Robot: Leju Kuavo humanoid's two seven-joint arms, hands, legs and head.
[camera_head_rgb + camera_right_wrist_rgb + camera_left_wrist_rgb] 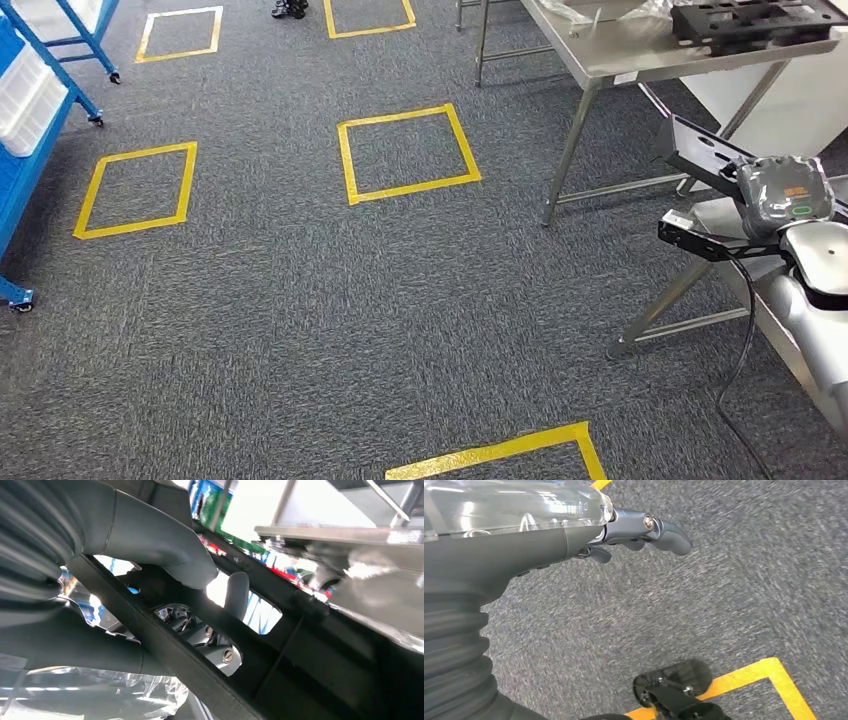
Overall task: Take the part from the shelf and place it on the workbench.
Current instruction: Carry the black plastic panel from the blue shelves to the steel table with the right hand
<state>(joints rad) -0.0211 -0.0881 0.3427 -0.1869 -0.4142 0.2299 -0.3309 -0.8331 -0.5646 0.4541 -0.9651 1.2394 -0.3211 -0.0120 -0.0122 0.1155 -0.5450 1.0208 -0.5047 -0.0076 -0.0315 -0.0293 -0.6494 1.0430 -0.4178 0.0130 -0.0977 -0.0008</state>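
1. Where the head view looks down across the grey carpet (300, 300) with its yellow tape squares (408, 153), the right hand (785, 195) sits at the right edge, wrapped in clear plastic, gripping a flat black part (700, 148) beside the steel workbench (690, 55). A black tray (755, 20) rests on the bench top, its contents too dark to make out. Blue shelving (30, 110) with white bins stands at the left, cut off by the frame.
2. Seen from the left wrist, the left hand (644, 530) hangs over the carpet, fingers loosely extended, holding nothing.
3. Seen from the right wrist, the thumb (165, 545) presses on the part's black frame (175, 650), fingers threading through an opening; the background is blurred.
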